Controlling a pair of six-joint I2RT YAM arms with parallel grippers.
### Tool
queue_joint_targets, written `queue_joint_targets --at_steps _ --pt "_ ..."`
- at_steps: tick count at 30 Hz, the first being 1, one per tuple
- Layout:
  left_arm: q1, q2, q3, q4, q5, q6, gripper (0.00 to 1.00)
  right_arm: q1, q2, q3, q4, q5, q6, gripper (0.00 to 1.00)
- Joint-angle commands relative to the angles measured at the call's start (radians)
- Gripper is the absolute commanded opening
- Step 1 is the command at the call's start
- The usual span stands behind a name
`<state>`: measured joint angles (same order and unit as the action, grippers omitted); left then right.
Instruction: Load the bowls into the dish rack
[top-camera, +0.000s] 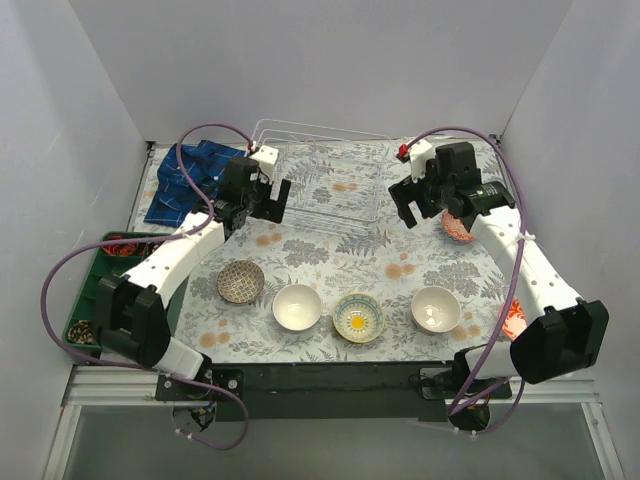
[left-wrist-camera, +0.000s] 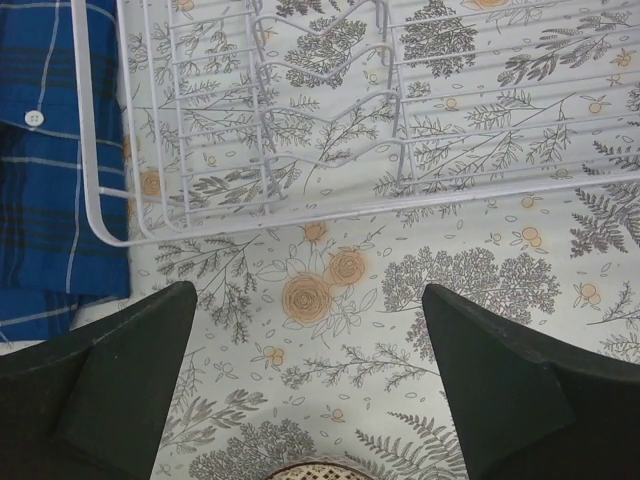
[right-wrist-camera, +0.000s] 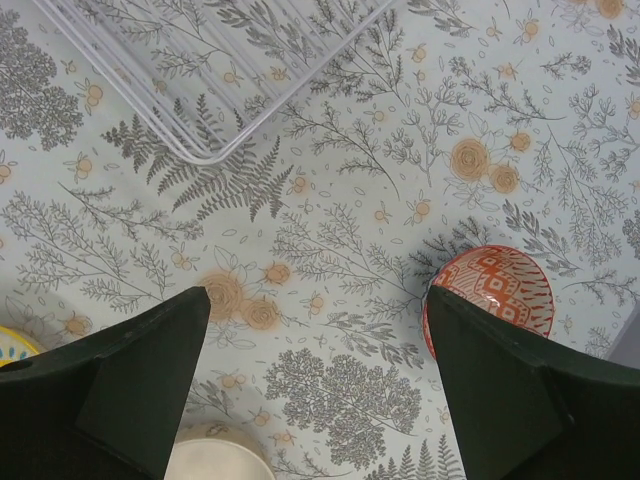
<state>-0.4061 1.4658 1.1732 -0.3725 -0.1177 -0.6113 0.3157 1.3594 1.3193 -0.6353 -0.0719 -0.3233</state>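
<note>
The white wire dish rack (top-camera: 325, 175) lies at the back middle of the table with nothing in it; its near edge shows in the left wrist view (left-wrist-camera: 330, 205) and a corner in the right wrist view (right-wrist-camera: 190, 150). Along the front stand a brown patterned bowl (top-camera: 240, 281), a white bowl (top-camera: 297, 306), a yellow flower bowl (top-camera: 358, 317) and another white bowl (top-camera: 435, 309). An orange patterned bowl (top-camera: 458, 228) (right-wrist-camera: 495, 290) sits at the right. My left gripper (top-camera: 258, 200) (left-wrist-camera: 310, 300) and right gripper (top-camera: 428, 195) (right-wrist-camera: 318, 300) hang open and empty above the cloth.
A blue plaid cloth (top-camera: 190, 180) (left-wrist-camera: 50, 170) lies left of the rack. A green compartment tray (top-camera: 95, 285) holds small items at the left edge. An orange object (top-camera: 515, 318) lies by the right arm. White walls enclose the table.
</note>
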Motion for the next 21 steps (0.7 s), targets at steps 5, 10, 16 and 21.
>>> queue_joint_targets --at_steps 5,10,16,21 --pt "0.021 0.238 0.311 -0.172 0.173 0.091 0.98 -0.004 0.037 0.063 0.029 -0.011 -0.134 0.99" --pt "0.023 0.459 0.569 -0.281 0.155 0.041 0.98 -0.017 0.066 0.052 0.083 0.035 -0.031 0.99" --pt "0.021 0.711 0.975 -0.416 0.177 -0.004 0.92 -0.044 0.092 0.07 0.118 0.054 0.032 0.99" --pt "0.016 0.794 1.08 -0.402 0.223 -0.044 0.83 -0.058 0.106 0.087 0.118 0.055 0.052 0.98"
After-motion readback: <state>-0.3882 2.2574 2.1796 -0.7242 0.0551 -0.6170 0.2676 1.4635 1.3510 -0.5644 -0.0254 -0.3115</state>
